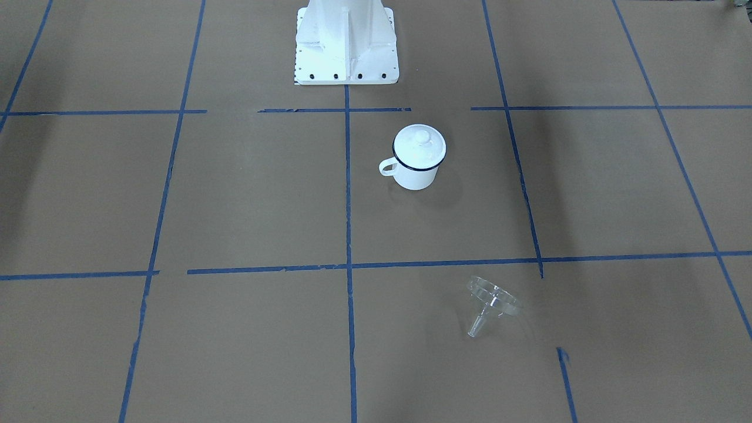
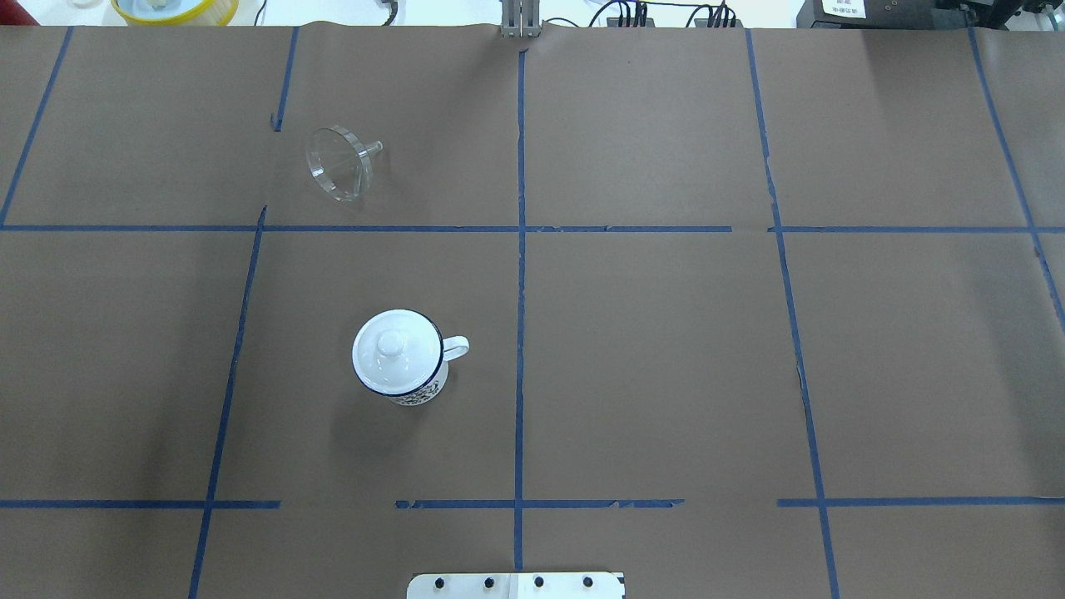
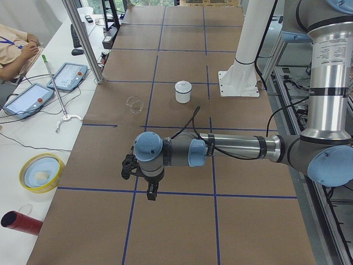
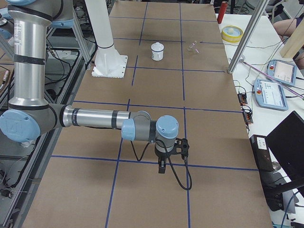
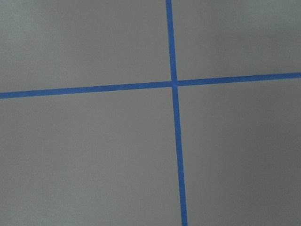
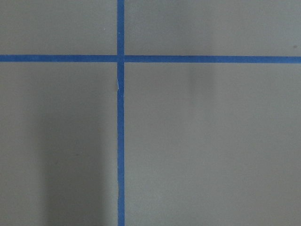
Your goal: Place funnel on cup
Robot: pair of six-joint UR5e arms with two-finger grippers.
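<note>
Overhead exterior view is showing us the funnel (image 2: 339,162) lying on its side in the upper left of the frame. Its wide rim is facing left and its short spout is pointing right and slightly up. We are finding the cup (image 2: 418,394) lower down, left of the frame's centre, standing upright on the table (image 2: 666,374) with its handle pointing right. A white lid (image 2: 397,349) with a knob is sitting on the cup's mouth. The funnel and the cup are lying well apart, with one of the blue tape lines (image 2: 416,228) running between them.

In the exterior left view we are seeing the left gripper (image 3: 150,193) hanging over the table near the bottom centre of the frame. It is pointing down, well apart from both things, and we cannot tell whether its fingers are apart or together. In the exterior right view the right gripper (image 4: 162,168) is likewise hanging low in the frame and pointing down, and we cannot tell its claw's state either. Both wrist views are showing only the brown table covering and crossing tape.
</note>
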